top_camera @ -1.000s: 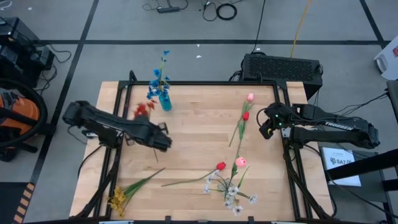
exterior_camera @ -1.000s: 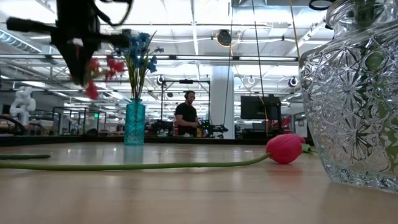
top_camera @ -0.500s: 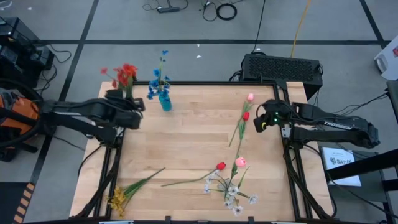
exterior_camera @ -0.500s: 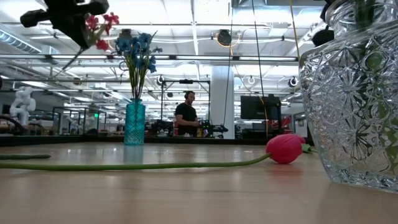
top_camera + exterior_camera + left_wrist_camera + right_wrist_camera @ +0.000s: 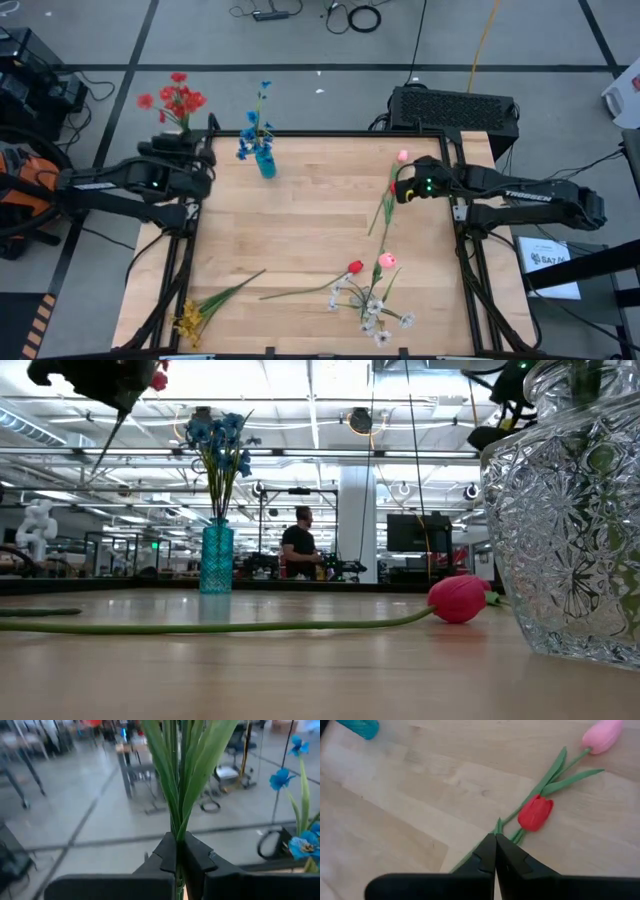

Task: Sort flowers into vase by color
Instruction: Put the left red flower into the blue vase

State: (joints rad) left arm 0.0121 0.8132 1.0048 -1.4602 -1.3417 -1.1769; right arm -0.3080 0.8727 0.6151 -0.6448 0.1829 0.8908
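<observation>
The left gripper (image 5: 190, 160) hangs over the tabletop's (image 5: 300, 230) edge at about ten o'clock in the overhead view, its fingers (image 5: 165, 855) clamped tight on the bundled green stems of a red cluster flower spray (image 5: 176, 97). The red blooms reach out past the tabletop toward eleven o'clock, over the grey floor. In the table-level view this gripper (image 5: 120, 385) sits high up, with a thin stem trailing down from it.

Just to its right, at about eleven o'clock in the overhead view, stands the teal translucent cylindrical cup (image 5: 265, 163) near the far edge of the wooden tabletop, holding upright blue sprays (image 5: 255, 125).

The right gripper (image 5: 402, 187) hovers at about two o'clock on the tabletop, its fingers (image 5: 487, 852) pressed together with nothing between them. Directly below it lie a red tulip bud (image 5: 535, 813) and a pink tulip bud (image 5: 603, 735) on long green stems, side by side on the wood.

Toward six o'clock lie another red tulip bud (image 5: 354, 267) and a pink tulip bud (image 5: 387, 260), with a bunch of pale white blossoms (image 5: 372, 310) just beside them. A yellow sprig (image 5: 190, 320) with a long green stem lies at about seven o'clock, well apart from the others.

The table-level view has a cut-glass clear vase (image 5: 570, 510) close to its camera and a person (image 5: 302, 545) standing far back in the room.
</observation>
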